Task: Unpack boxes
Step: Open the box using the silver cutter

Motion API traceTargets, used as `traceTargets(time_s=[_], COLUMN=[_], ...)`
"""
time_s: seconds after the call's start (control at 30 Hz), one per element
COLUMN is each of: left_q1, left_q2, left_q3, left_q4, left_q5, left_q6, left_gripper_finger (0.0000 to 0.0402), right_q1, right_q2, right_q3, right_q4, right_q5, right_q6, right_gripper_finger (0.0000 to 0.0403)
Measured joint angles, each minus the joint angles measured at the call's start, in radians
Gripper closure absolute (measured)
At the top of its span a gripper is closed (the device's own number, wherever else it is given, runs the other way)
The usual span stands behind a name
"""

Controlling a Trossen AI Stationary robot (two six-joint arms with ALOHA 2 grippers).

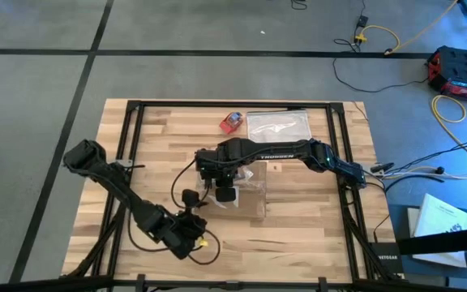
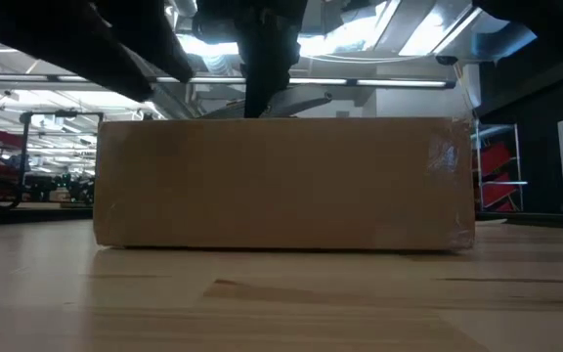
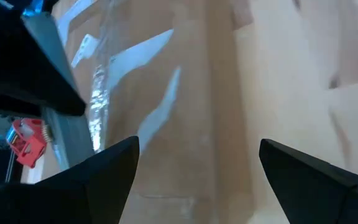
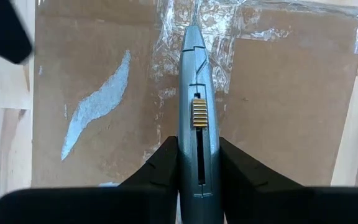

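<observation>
Cardboard box [image 1: 246,188] at frame centre in the high view, under the right gripper [image 1: 224,193]; left gripper [image 1: 191,212] waits lower left of it. Low view: box sides intact, flaps closed — nothing unpacked yet. Left wrist view: fingers spread wide over box and tape. Right wrist view shows the grey utility knife [image 4: 196,106] pinched between the fingers, tip on the clear tape [image 4: 194,28] — seam apparently uncut.
</observation>
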Motion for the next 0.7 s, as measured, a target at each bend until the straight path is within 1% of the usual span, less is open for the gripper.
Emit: traceTargets(time_s=[0.23,0.37,0.6,0.7], left_q1=[0.049,0.054,0.054,0.054], left_q2=[0.000,0.000,0.001,0.000], left_q3=[0.000,-0.002,-0.073,-0.089], left_q4=[-0.075,-0.114,-0.108,-0.108], left_q5=[0.024,0.025,0.065,0.063], left_q6=[-0.040,-0.040,-0.052,-0.073], left_gripper_finger=[0.0080,0.0080,0.0080,0.0080], right_q1=[0.000,-0.001,-0.002,-0.002], right_q2=[0.000,0.001,0.001,0.001], right_q3=[0.000,0.000,0.000,0.000], right_q4=[0.016,0.025,0.025,0.025], right_q5=[0.000,0.000,0.003,0.009], right_q6=[0.018,0.024,0.026,0.026], right_gripper_finger=[0.0340,0.0340,0.0340,0.0340])
